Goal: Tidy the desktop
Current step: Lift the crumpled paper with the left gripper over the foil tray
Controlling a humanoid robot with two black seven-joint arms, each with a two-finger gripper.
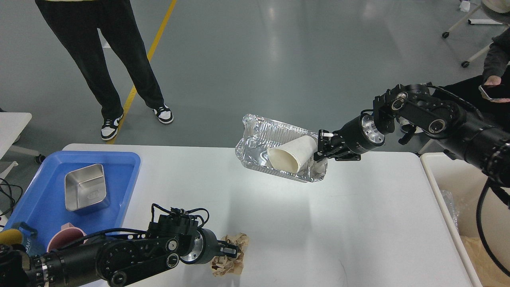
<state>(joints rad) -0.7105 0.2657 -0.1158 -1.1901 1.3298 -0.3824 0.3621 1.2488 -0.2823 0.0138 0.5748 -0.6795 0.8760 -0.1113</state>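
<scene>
The right gripper [322, 147] clamps a foil tray [279, 149] holding a paper cup [293, 155], lifted off the desktop [318, 223]; the left gripper [233, 252] closes on crumpled paper [231, 261], not yet binned.

The table [279, 223] is matte white. At left, a blue tray [127, 175] holds a silver metal box [85, 193]. The foil tray [275, 147] is shiny silver, the crumpled paper [231, 263] light brown.

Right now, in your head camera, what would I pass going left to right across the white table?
Blue tray holding a steel box and a pink cup → left gripper at a crumpled paper ball → foil tray with a paper cup, held up by the right gripper → cream bin.
</scene>
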